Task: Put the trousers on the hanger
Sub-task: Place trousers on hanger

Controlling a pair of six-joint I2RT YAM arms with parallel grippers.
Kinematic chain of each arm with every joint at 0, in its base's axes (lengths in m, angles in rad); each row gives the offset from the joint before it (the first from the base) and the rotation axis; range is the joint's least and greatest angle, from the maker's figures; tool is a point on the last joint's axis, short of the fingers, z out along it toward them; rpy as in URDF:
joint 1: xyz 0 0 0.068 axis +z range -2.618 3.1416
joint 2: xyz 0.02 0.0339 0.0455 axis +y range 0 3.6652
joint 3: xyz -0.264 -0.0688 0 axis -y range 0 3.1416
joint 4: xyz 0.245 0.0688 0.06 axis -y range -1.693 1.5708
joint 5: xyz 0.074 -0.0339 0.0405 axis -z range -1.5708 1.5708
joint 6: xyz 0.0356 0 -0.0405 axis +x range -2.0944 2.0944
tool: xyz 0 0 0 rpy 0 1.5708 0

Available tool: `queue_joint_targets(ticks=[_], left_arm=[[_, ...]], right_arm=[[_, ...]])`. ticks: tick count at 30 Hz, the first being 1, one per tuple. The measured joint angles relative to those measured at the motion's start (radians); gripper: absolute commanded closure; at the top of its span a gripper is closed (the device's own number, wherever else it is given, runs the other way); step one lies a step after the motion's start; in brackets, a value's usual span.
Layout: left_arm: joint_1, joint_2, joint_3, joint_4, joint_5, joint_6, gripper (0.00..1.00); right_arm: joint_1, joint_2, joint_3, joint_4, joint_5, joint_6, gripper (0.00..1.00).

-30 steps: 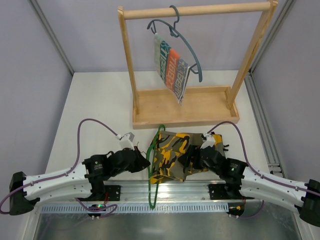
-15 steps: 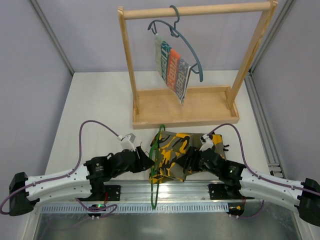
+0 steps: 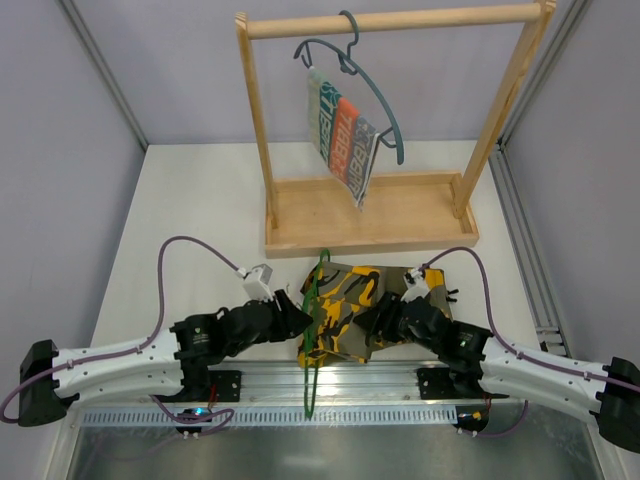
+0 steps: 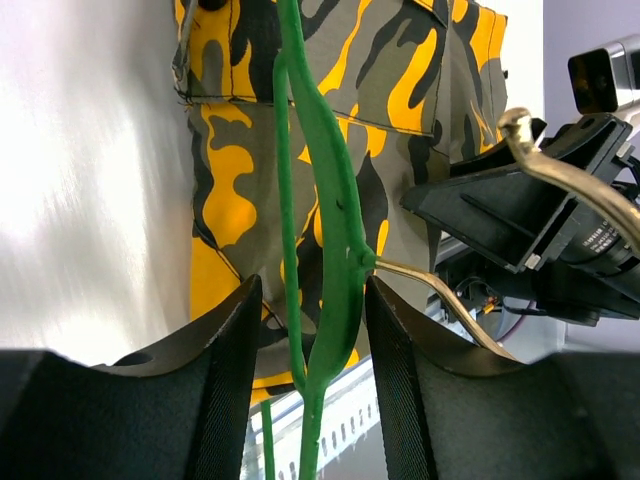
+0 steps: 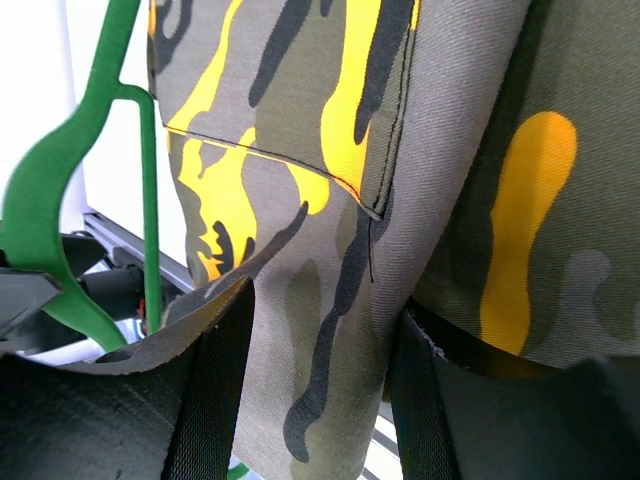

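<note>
The trousers (image 3: 345, 305) are lying folded just in front of the wooden rack (image 3: 370, 215), the hanger (image 3: 312, 335) lying along their left edge, your left gripper (image 3: 297, 313) straddling its neck with fingers apart, your right gripper (image 3: 368, 322) open around a fold of the trousers.

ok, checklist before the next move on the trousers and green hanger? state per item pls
1. Hanger between the left gripper's jaws: ok.
2. Left jaws closed on it: not ok, gap beside the wire.
3. Trousers fold between the right gripper's jaws: ok.
4. Right grip firm: not ok, jaws still open.
5. Trousers threaded through hanger: cannot tell; hanger shows on top of the cloth.
6. Hook clear of right arm: cannot tell, they look close.
</note>
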Motion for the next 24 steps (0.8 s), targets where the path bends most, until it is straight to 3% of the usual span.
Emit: queue_joint_targets(ticks=[7,18,22,24], left_arm=[[-0.004,0.000,0.000,0.030,-0.027,0.015,0.53],[-0.009,0.093,0.002,0.105,-0.045,0.032,0.65],[-0.011,0.114,0.010,0.121,-0.046,0.030,0.81],[-0.014,0.119,0.014,0.124,-0.049,0.024,0.95]], right_arm=[[0.001,-0.019,0.000,0.000,0.019,0.027,0.45],[0.001,-0.031,0.000,0.000,0.045,0.063,0.46],[0.002,-0.031,0.000,-0.001,0.050,0.072,0.46],[0.003,-0.031,0.000,-0.001,0.052,0.075,0.47]])
